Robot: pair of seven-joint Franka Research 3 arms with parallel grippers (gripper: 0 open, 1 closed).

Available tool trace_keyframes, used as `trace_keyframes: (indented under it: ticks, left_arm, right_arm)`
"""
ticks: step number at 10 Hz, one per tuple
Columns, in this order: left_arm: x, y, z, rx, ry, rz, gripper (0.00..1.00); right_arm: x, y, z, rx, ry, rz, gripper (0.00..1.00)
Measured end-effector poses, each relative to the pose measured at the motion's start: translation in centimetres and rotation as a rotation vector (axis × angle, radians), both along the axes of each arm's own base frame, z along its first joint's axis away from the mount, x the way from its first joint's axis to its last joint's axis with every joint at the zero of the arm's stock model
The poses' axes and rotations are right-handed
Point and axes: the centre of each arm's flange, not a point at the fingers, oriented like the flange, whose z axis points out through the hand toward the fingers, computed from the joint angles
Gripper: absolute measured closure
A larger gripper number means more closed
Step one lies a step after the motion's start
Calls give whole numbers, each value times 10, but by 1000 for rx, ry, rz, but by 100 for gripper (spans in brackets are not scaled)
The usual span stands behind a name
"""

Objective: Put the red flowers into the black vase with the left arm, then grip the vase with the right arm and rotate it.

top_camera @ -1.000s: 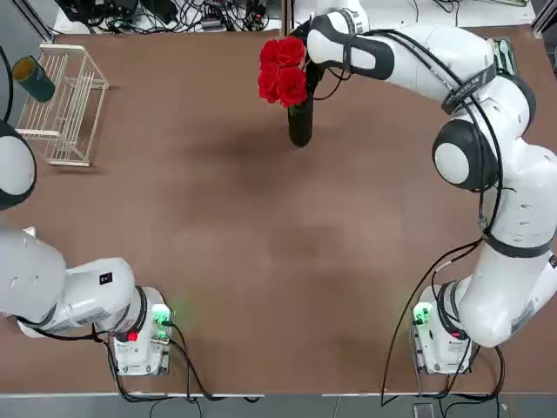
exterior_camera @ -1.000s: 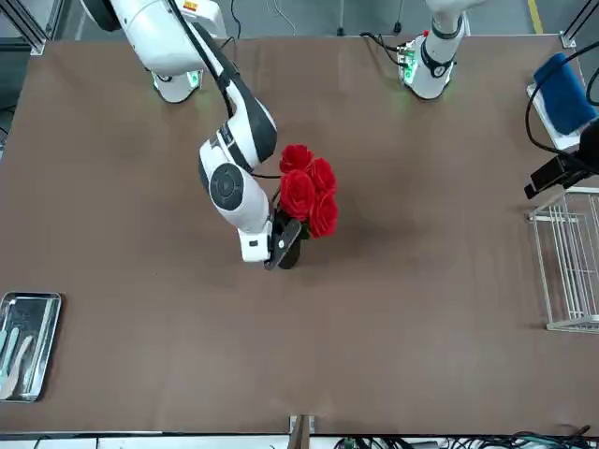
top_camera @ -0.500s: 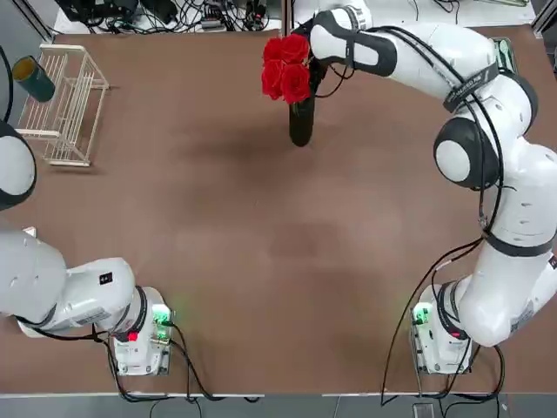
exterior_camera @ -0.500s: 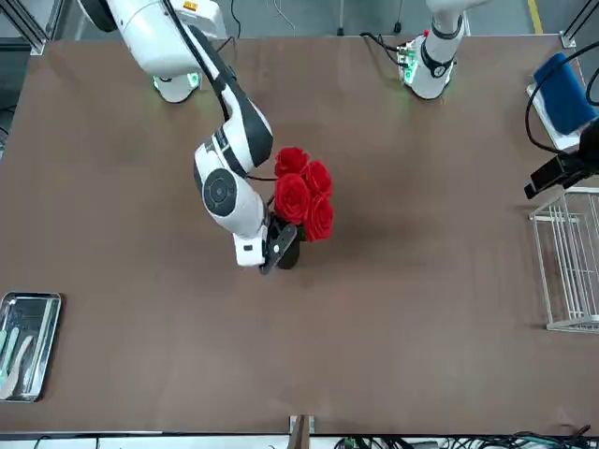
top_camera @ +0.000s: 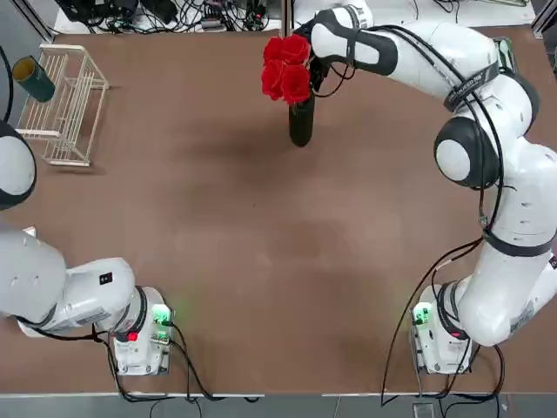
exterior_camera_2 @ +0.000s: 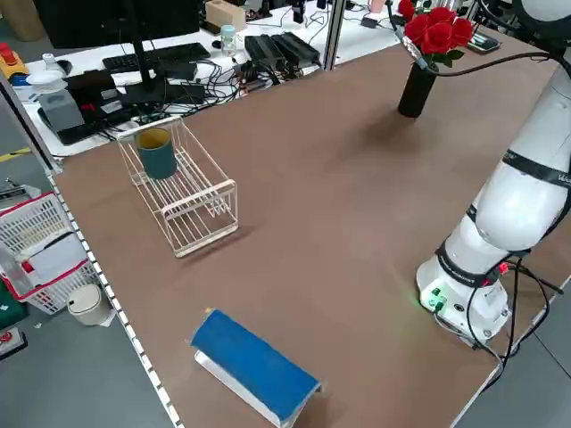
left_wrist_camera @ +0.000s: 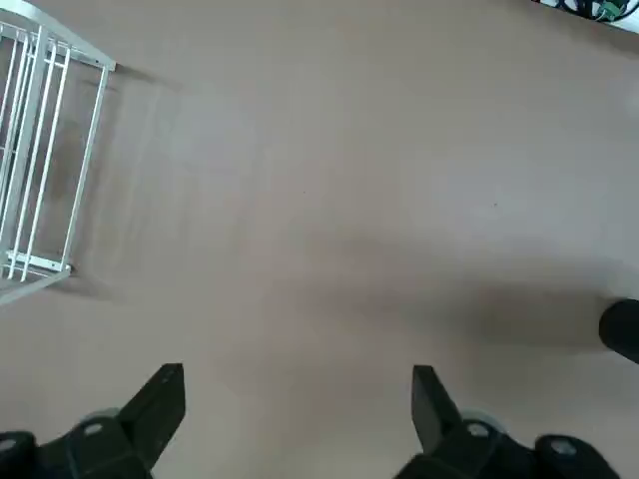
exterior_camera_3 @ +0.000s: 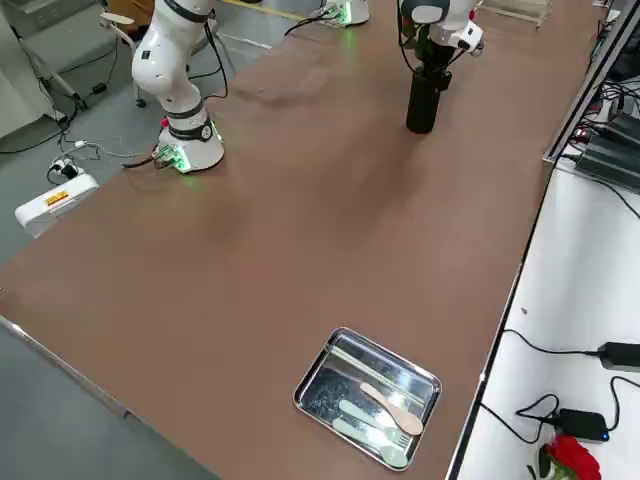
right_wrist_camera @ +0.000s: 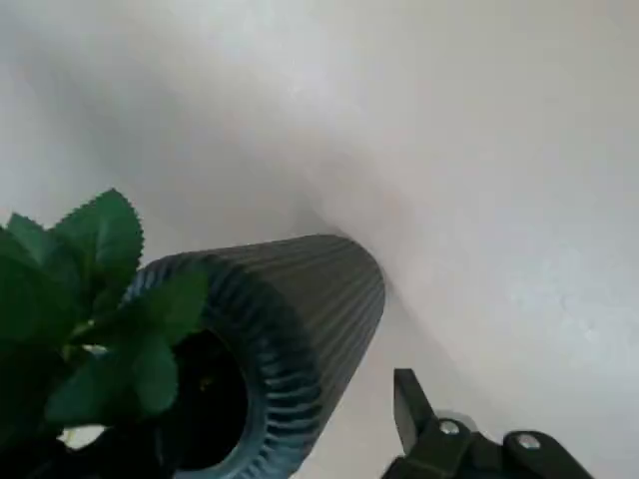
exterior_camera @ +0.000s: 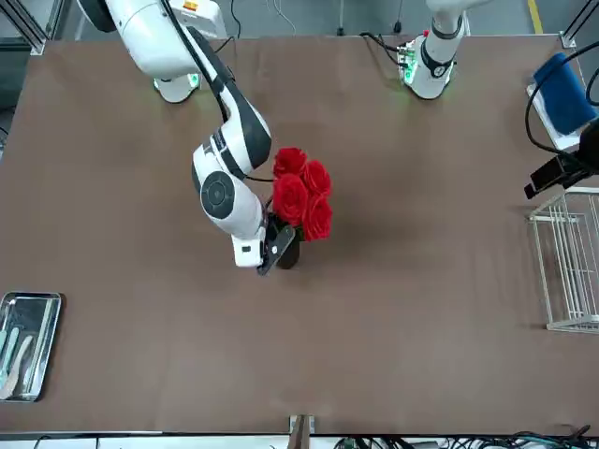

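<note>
Top view: black vase holding red roses is standing at 12 o'clock; right gripper, jaws parted, is apparently straddling it; left gripper is hovering open toward 9 o'clock.

The brown table was the stage here, and with the white wire rack as our marker, the blue-topped holder sat on the same side of the board! Well apart from that rack, over at the opposite side, lay the metal tray with its cutlery!
</note>
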Motion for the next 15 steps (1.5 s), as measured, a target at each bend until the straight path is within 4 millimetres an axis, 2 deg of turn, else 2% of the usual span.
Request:
trace_keyframes:
  ticks: [1,3,6,9,13,15]
  left_arm:
    - [0,0,0,0,0,0,0]
    - [0,0,0,0,0,0,0]
    - [0,0,0,0,0,0,0]
    - [0,0,2,0,-5,0,0]
    - [0,1,7,0,-14,1,0]
    - [0,1,7,0,-14,1,0]
  right_arm:
    - [0,0,0,-1,3,1,12]
    - [0,-1,0,-2,6,0,0]
    - [0,-2,1,10,27,-10,0]
    - [5,-13,7,18,49,-32,0]
    - [5,-12,17,34,52,-37,0]
    - [5,-15,29,50,53,-46,0]
